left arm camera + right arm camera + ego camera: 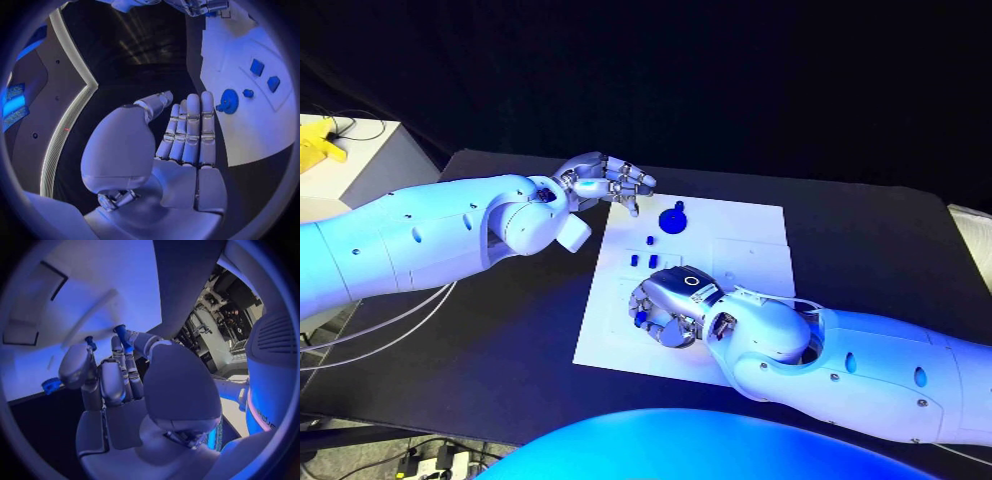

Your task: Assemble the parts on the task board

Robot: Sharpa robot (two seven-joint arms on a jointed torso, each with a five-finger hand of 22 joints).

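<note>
Head view: the right robot hand (669, 306) is resting over the near-left part of the task board (740, 255), fingers curled downward. In the right wrist view, the right robot hand (115, 380) is pinching a small blue peg (120, 334) at its fingertips, and a second small blue part (90, 342) is sitting against another fingertip; whether that second part is gripped or merely touched cannot be determined. A further blue ridged part (51, 385) is lying on the board surface just beside the hand.

The left robot hand (606, 182) is hovering at the far-left corner of the task board, above the table (877, 240). In the left wrist view, the left robot hand (181, 135) is showing its fingers straight and side by side, thumb set apart, palm bare, holding nothing.

On the task board, a blue round gear-like part (674, 222) is lying in the far-left area, near the left robot hand; the left wrist view is showing it as a ridged disc (229, 101) with a small blue piece (248, 93) beside it. Two small blue block parts (643, 260) are sitting side by side between the gear-like part and the right robot hand, and a smaller blue part (651, 239) is lying just beyond them. The task board is lying flat at the middle of the black table.
</note>
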